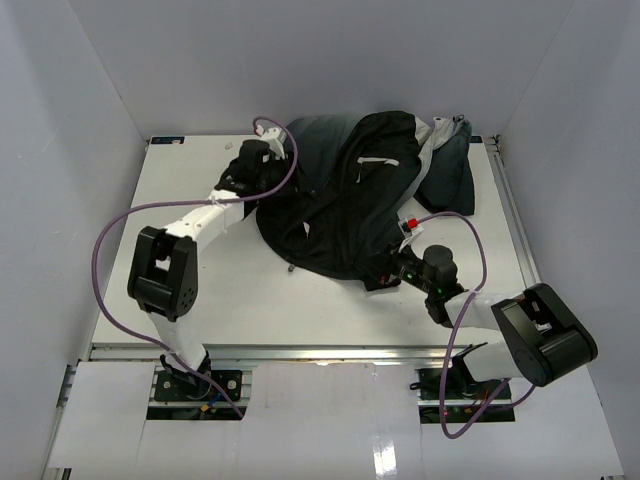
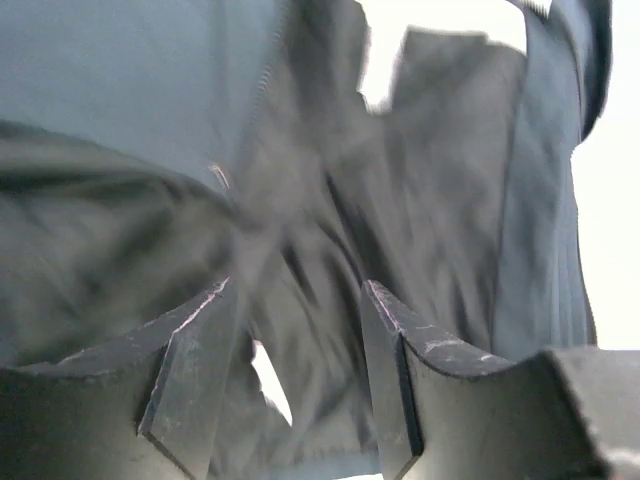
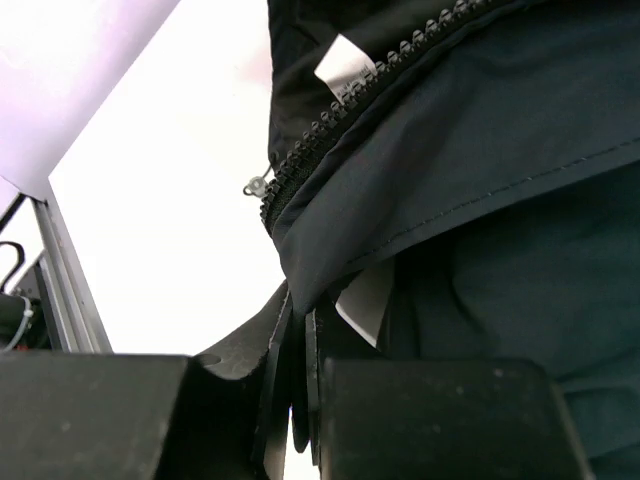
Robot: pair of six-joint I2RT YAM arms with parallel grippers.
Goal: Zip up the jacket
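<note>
**Spotter:** Where is everything sitting?

**Arm:** The bench (image 1: 250, 310) is carrying the jacket (image 1: 330, 210), which is lying in a crumpled heap across its far middle. One grey-lined part is trailing toward the far right corner.

**Spotter:** And your end effectors?

**Arm:** My left end effector (image 1: 268, 140) is hovering at the heap's far left edge. Its fingers (image 2: 190, 370) are standing well apart and gripping nothing, and only loose folds are showing beyond them. My right end effector (image 1: 392, 270) is working at the near right edge, clamped tight on the jacket's hem with a fold of cloth pinched between its pads.

**Spotter:** What is worrying you?

**Arm:** The zipper (image 3: 340, 130) is running just above that pinch, and a small metal piece (image 3: 257, 186) is dangling at its lower end. I cannot tell whether that is the slider. If I am closing my left on a random fold instead of the opposite zipper edge, the two rows will not be meeting. If I am tugging hard with my right, the hem may be slipping free. The whole heap may also be dragging across the bench, since nothing else is anchoring it.
</note>
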